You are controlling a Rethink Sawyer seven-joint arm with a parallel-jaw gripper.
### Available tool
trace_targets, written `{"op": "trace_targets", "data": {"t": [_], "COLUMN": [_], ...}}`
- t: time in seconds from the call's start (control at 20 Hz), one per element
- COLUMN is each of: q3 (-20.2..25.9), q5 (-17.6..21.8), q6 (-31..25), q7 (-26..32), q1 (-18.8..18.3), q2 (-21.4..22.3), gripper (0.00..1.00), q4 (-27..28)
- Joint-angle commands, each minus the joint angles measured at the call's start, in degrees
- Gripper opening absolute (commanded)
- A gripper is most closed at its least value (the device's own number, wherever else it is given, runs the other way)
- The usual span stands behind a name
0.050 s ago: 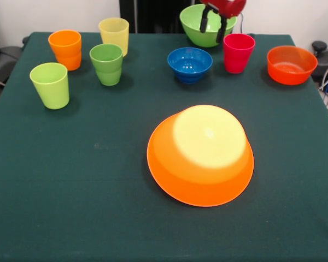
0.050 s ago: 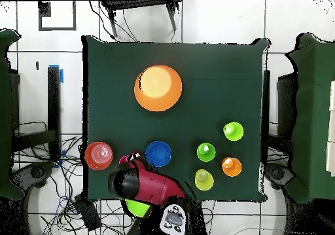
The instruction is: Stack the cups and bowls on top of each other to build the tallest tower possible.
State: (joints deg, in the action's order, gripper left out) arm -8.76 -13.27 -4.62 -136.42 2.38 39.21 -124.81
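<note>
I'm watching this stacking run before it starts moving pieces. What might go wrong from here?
The tool hangs open at the green bowl, with the pink cup close beside; lifting the bowl may knock the cup over. The orange bowl lies upside down, so pieces set on its domed bottom may slide off.

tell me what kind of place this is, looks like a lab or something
Most likely a robotics lab or test room. A red robot arm works over a table with a green cloth, plastic cups and bowls are set out like test props, and loose cables trail across the white tiled floor.
</note>
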Motion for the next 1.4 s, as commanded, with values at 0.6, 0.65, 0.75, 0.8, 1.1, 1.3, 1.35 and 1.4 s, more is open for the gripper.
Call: {"op": "trace_targets", "data": {"t": [0.6,0.65,0.75,0.8,1.1,1.3,1.35,1.4], "q3": [1.4,1.0,0.8,0.9,0.8,1.9,2.2,2.5], "q5": [-4.8,-4.7,-4.3,-4.2,-3.7,-3.9,-4.1,-4.2], "q6": [4.1,4.5,5.1,5.8,9.6,11.6,11.9,12.2], "q7": [-12.8,-12.8,-12.5,-12.7,-13.3,-13.9,-14.1,-14.2], "q1": [3.6,3.8,3.1,3.0,1.9,1.6,1.7,1.6], "q2": [-5.4,-5.7,-6.1,-6.4,-8.5,-9.6,-9.8,-9.9], "gripper": [1.00,1.00,1.00,1.00,1.00,1.00,1.00,1.00], "q4": [-3.8,-3.9,-4.1,-4.5,-5.7,-6.5,-6.7,-6.9]}}
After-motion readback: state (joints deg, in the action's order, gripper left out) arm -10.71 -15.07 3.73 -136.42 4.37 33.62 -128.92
